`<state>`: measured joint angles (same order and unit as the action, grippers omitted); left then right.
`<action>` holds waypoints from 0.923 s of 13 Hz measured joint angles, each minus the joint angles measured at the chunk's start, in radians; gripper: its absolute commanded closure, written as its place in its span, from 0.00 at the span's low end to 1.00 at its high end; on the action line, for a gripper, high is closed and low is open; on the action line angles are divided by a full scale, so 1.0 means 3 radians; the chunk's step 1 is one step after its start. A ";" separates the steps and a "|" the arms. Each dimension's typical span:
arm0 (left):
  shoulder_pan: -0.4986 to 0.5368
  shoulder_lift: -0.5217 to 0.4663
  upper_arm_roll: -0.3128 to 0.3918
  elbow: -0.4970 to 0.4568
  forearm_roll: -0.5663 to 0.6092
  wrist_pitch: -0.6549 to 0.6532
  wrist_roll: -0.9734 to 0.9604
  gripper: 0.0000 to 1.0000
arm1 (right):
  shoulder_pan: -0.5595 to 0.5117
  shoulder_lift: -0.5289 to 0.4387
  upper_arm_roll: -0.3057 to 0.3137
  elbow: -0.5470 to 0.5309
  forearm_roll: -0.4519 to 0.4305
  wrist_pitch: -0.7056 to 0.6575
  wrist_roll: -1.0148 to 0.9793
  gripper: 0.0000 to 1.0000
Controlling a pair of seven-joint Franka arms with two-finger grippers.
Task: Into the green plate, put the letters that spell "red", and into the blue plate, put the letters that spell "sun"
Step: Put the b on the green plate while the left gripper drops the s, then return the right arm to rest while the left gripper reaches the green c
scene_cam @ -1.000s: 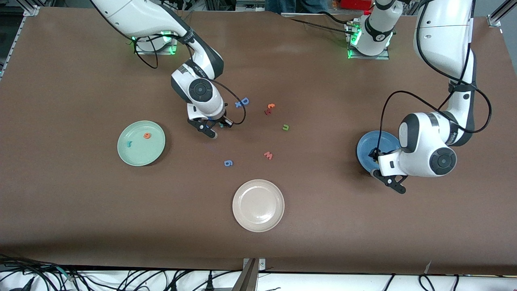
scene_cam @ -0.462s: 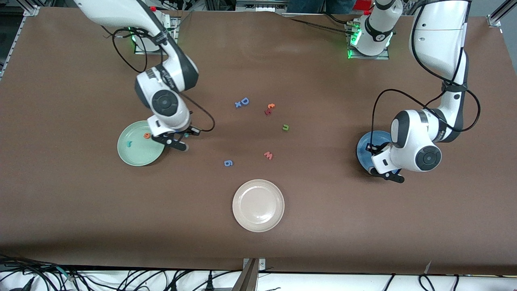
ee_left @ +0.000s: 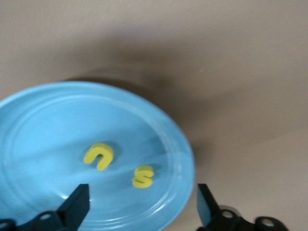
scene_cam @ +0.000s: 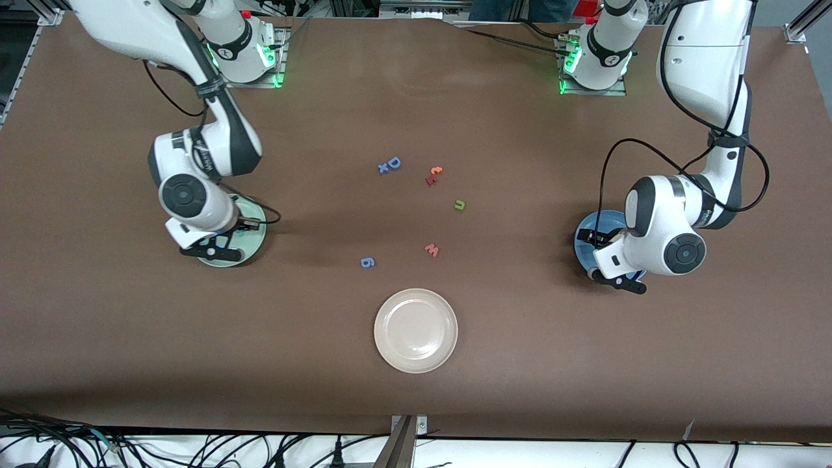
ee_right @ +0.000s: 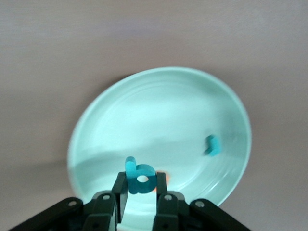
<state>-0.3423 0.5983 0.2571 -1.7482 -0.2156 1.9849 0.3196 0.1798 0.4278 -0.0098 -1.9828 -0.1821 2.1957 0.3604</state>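
The teal "d" [ee_right: 139, 175] sits pinched between the right gripper's [ee_right: 142, 195] fingers, now hanging over the green plate [scene_cam: 250, 244], where the teal "r" [ee_right: 212, 145] already lies with an orange letter, mostly hidden. A second ago this gripper was over the bench, toward the blue "D" [scene_cam: 394, 162]; "red" needs only a release.

In the blue plate [ee_left: 38, 125], the yellow "s" [ee_left: 143, 176] and the yellow arch letter [ee_left: 98, 156] lie close together. The left gripper [ee_left: 142, 209] hangs over them, its fingers just sprung wide, holding nothing. The light green "u" [scene_cam: 459, 205] waits on the bench, at nine o'clock from the blue plate in the front view, so "sun" lacks one letter.
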 measured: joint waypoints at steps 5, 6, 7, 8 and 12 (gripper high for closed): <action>-0.0038 -0.0307 -0.0422 0.0351 0.0000 -0.0657 -0.0049 0.00 | -0.0149 0.0251 0.0006 -0.0011 0.0011 0.0255 -0.0225 0.66; -0.0095 -0.0362 -0.0482 0.0400 0.0001 -0.0704 -0.0089 0.00 | -0.0149 0.0264 0.0012 -0.0011 0.0011 0.0267 -0.0225 0.61; -0.0184 -0.0405 -0.0504 0.0416 0.0001 -0.0727 -0.0155 0.00 | -0.0148 0.0263 0.0015 -0.0009 0.0011 0.0269 -0.0225 0.47; -0.0272 -0.0431 -0.0509 0.0416 0.0001 -0.0728 -0.0277 0.00 | -0.0148 0.0262 0.0015 -0.0005 0.0011 0.0269 -0.0225 0.38; -0.0446 -0.0528 -0.0524 0.0158 0.0001 -0.0243 -0.0526 0.00 | -0.0146 0.0221 0.0021 0.0040 0.0011 0.0269 -0.0230 0.03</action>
<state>-0.4762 0.4399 0.0998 -1.7008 -0.2153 1.9121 0.1620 0.1360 0.4942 -0.0035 -1.9708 -0.1788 2.2764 0.2914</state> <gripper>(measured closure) 0.000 0.313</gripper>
